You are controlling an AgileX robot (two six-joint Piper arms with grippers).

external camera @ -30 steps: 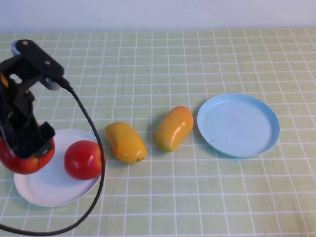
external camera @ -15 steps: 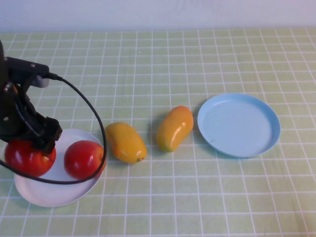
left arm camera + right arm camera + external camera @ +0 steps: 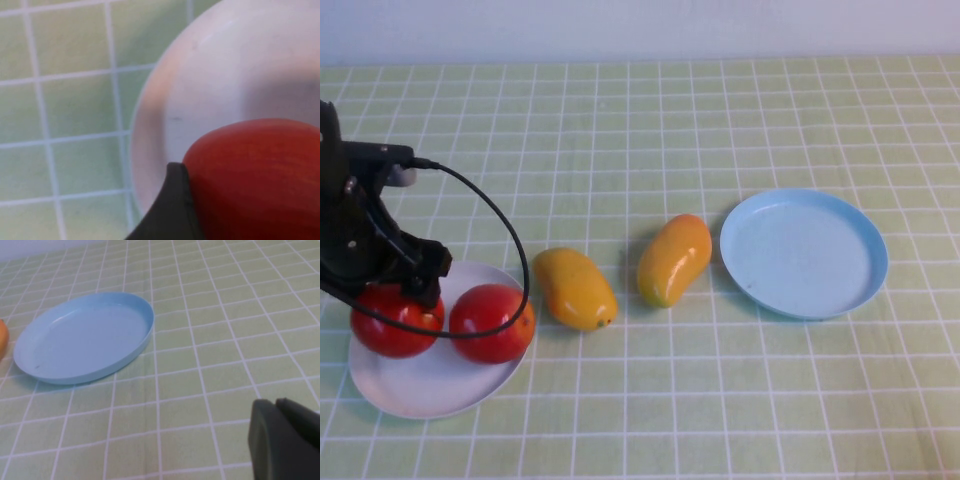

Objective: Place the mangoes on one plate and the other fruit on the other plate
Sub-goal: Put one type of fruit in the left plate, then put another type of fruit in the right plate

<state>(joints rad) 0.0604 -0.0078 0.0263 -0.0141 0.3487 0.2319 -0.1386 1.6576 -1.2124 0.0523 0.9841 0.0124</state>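
One red apple (image 3: pixel 397 322) sits low over the left side of the white plate (image 3: pixel 435 385), and my left gripper (image 3: pixel 392 292) is shut on it from above. In the left wrist view this apple (image 3: pixel 255 175) fills the space beside one dark finger (image 3: pixel 172 210), with the white plate (image 3: pixel 210 75) just below. A second apple (image 3: pixel 492 322) rests on the plate's right side. Two yellow-orange mangoes (image 3: pixel 575 288) (image 3: pixel 674 258) lie on the cloth between the plates. The light blue plate (image 3: pixel 803 252) holds nothing. My right gripper (image 3: pixel 276 404), seen only in its wrist view, is shut and hangs near the blue plate (image 3: pixel 82 337).
A green checked cloth (image 3: pixel 660 130) covers the table. The left arm's black cable (image 3: pixel 510 250) loops over the white plate's right part and around the second apple. A sliver of mango (image 3: pixel 1 337) shows beside the blue plate in the right wrist view.
My left gripper has carried the apple rightward from the plate's left edge and lowered it onto the white plate, next to the other apple. Mangoes and blue plate have not moved.
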